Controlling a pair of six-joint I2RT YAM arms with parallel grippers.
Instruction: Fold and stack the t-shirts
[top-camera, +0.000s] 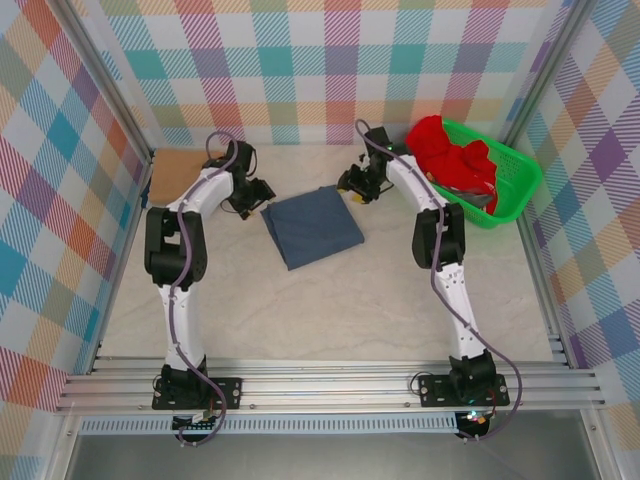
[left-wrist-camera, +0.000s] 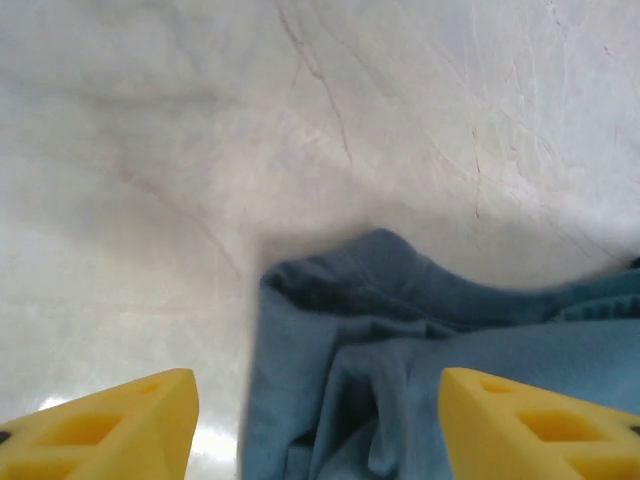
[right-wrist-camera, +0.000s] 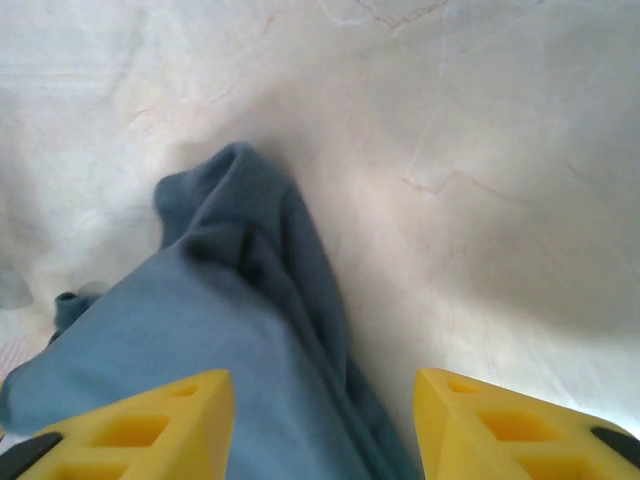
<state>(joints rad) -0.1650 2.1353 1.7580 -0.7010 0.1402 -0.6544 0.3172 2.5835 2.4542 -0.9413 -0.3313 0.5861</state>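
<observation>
- Top view: the slate-blue t-shirt (top-camera: 312, 227) lies folded into a rough rectangle, flat on the pale table (top-camera: 330, 320). It sits midway between your two arms, so either can reach it.
- Top view: your left gripper (top-camera: 258, 195) is at the shirt's far left corner and your right gripper (top-camera: 355, 188) at its far right corner. One gripper per corner suggests work on that far edge as a pair, though whether to fold or to smooth it I cannot tell.
- Top view: to the right of the blue shirt, past the right arm, a green basket (top-camera: 528, 180) holds a bright red t-shirt (top-camera: 450, 155) in a loose heap — probably waiting its turn.
- Top view: to the left of the blue shirt, near the far wall, lies a flat tan patch (top-camera: 178, 165). It may be a tan t-shirt starting the stack, but too little shows to be sure.
- Left wrist view: the left gripper (left-wrist-camera: 318, 400) looks down on a rumpled corner of the blue shirt (left-wrist-camera: 400, 330). Its yellow fingers (left-wrist-camera: 110, 430) stand well apart, one on each side of the cloth, pinching nothing.
- Right wrist view: the right gripper (right-wrist-camera: 322, 395) hangs over another bunched corner of the blue shirt (right-wrist-camera: 230, 330). Its yellow fingers (right-wrist-camera: 500, 420) are also spread, with the cloth lying free between them on the table.
- Judgement: both corners are thick with layers, so a grip there may catch only some of them.
- Writing: no brand, label or lettering can be read on the shirts, the basket or the fingers.
</observation>
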